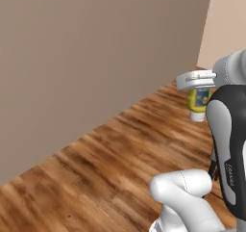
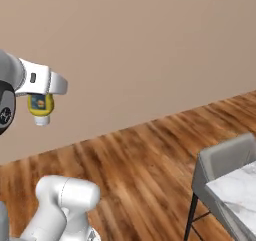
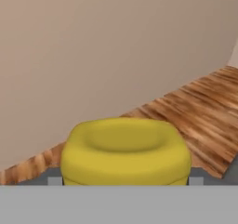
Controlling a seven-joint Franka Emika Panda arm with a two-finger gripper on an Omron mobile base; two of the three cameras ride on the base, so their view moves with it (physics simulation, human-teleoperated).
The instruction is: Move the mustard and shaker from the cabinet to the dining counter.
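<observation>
The mustard (image 1: 198, 102) is a small yellow squeeze bottle with a blue label. It hangs in the air under the white hand with its pale cap pointing down. My gripper (image 1: 199, 97) is shut on it, well above the wooden floor. From the right base view the mustard (image 2: 40, 106) and gripper (image 2: 40, 101) stand out against the beige wall. The hand view looks onto the bottle's rounded yellow end (image 3: 125, 148) between the fingertips (image 3: 55, 180). A corner of the dining counter (image 2: 240, 192), white marble, lies at the lower right. The shaker and the cabinet are out of view.
A grey padded stool (image 2: 225, 159) on thin dark legs stands against the counter's corner. A plain beige wall (image 1: 96, 58) runs along the far side of the wooden floor (image 1: 105, 168), which is open between the robot and the wall.
</observation>
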